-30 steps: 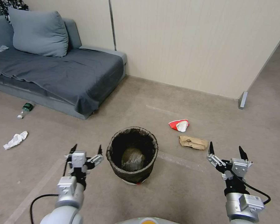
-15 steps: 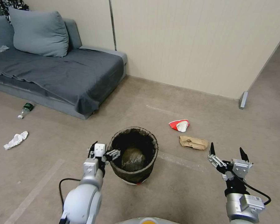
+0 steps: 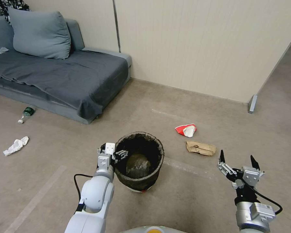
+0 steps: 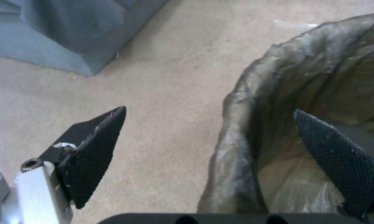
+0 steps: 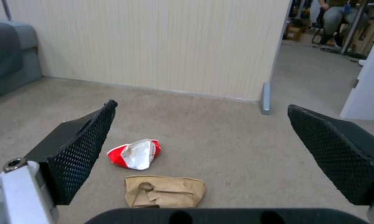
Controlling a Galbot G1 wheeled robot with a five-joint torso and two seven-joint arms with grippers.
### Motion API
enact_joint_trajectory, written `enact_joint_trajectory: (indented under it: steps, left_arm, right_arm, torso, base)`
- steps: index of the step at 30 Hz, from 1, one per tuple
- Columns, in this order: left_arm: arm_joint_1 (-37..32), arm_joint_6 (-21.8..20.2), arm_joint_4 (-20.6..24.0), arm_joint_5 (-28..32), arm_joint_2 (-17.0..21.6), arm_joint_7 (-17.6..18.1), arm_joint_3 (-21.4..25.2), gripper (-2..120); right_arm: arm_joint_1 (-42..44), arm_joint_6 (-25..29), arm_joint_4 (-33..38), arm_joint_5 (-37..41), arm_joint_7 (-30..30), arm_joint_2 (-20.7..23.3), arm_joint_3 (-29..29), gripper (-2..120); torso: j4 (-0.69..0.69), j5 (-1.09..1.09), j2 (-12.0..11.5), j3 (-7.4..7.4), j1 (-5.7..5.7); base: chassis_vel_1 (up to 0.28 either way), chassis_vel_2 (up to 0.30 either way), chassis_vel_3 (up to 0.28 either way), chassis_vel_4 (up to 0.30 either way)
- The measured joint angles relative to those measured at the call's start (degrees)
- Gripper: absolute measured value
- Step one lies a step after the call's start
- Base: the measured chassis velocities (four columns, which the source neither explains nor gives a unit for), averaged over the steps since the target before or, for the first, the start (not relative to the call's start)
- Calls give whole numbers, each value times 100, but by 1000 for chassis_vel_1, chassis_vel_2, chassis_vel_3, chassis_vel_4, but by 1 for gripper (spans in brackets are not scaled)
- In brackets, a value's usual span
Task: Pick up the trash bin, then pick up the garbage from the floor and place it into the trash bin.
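Left gripper (image 3: pixel 117 153) spread wide astride the bag-lined trash bin (image 3: pixel 152 145) rim, one finger inside, right gripper (image 3: pixel 237 160) wide apart above carpet (image 3: pixel 184 194), near brown paper bag (image 3: pixel 200 148)

Carpeted lounge with grey sofa (image 3: pixel 55 74)

grey sofa (image 3: pixel 64 74) at wall | cushion (image 3: pixel 38 34) on it | beige wall panel (image 3: pixel 200 42)

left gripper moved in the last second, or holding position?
Yes. The left gripper has moved right and forward across the floor to the trash bin, which has stayed put; its open fingers now straddle the near-left rim.
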State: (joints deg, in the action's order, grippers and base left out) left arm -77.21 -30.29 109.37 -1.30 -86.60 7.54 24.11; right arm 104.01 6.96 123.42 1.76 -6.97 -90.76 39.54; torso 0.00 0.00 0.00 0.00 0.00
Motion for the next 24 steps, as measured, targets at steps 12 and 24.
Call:
enact_joint_trajectory:
  steps: [12, 24]
  left_arm:
    - [41, -377, -190, 129, -10, -71, 54, 100]
    - [43, -689, -130, 232, -19, -374, 59, 97]
  right_arm:
    - [-91, -1, -129, -14, -1, 12, -40, 100]
    - [-116, 55, -272, -45, 15, 21, -65, 100]
  torso:
    - [0, 1, 0, 0, 0]
    - [0, 1, 0, 0, 0]
  base:
    - [0, 0, 0, 0]
    - [0, 0, 0, 0]
